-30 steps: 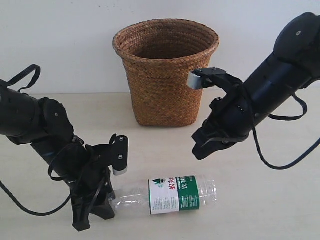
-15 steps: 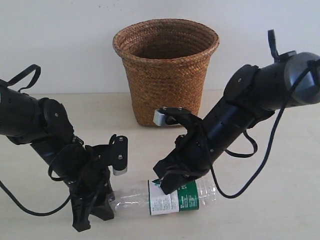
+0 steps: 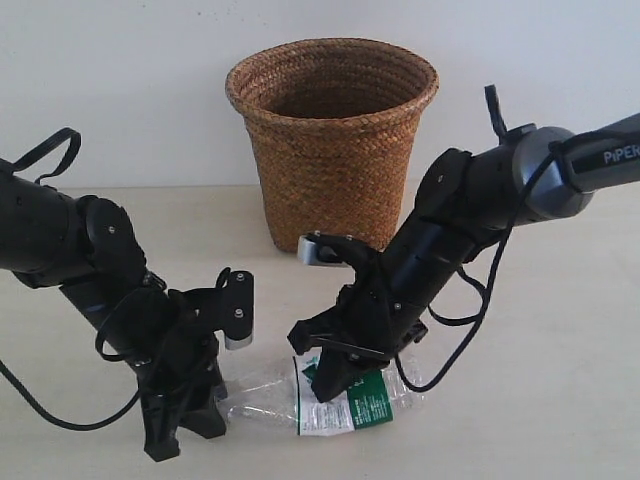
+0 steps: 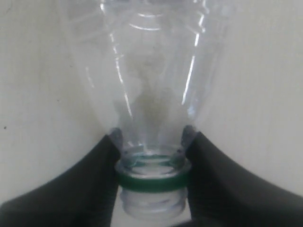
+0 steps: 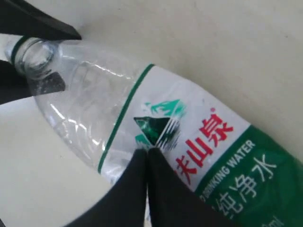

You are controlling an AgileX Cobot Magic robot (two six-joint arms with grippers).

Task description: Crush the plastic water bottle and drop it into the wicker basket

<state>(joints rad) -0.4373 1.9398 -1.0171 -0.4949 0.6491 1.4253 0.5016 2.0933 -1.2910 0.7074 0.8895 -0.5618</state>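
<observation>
Bottle point(image 3: 355, 412) is found lying on its side on the table point(image 3: 540, 400), lower centre of the exterior view, well short of the basket point(image 3: 330, 180) at upper centre. Its neck is clamped just above the green ring point(image 4: 151, 182) by the left gripper point(image 4: 151, 156), judged an anchor against sliding. The right gripper point(image 5: 147, 158), fingers pressed together with nothing between, is set tip-down on the label point(image 5: 203, 142), apparently for flattening. Crushing is judged barely begun.

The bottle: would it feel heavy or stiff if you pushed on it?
Probably light: the bottle looks empty, with no cap. Likely flimsy, as its clear walls look thin. Lying on its side it might roll, though the left pincer clamps its neck.
</observation>
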